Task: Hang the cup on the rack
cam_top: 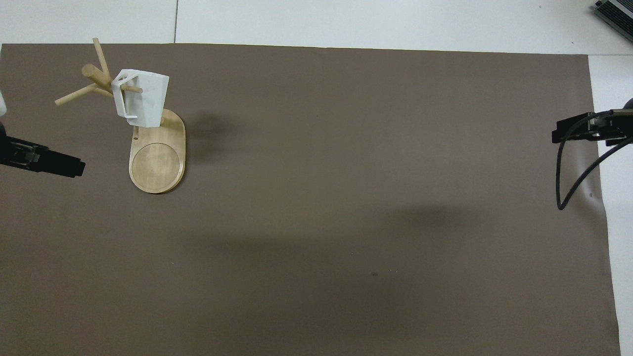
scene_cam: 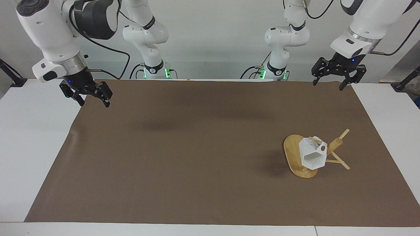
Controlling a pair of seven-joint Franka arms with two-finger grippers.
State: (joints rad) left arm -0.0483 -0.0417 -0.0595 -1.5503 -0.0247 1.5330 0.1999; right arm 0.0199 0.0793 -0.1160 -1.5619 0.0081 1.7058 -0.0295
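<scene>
The white faceted cup [scene_cam: 311, 155] hangs by its pierced handle on a slanted peg of the bamboo rack [scene_cam: 292, 152], which stands toward the left arm's end of the table. In the overhead view the cup [cam_top: 146, 101] hangs over the rack's oval base [cam_top: 157, 165]. My left gripper [scene_cam: 328, 84] is open and empty, raised over the mat, beside the rack's base; it also shows in the overhead view [cam_top: 74, 167]. My right gripper [scene_cam: 94, 103] is open and empty, and waits over the mat's corner at the right arm's end [cam_top: 556, 134].
A brown mat [scene_cam: 197, 147] covers most of the white table [scene_cam: 32, 147]. A black cable [cam_top: 568, 173] loops down from the right gripper. Nothing else lies on the mat.
</scene>
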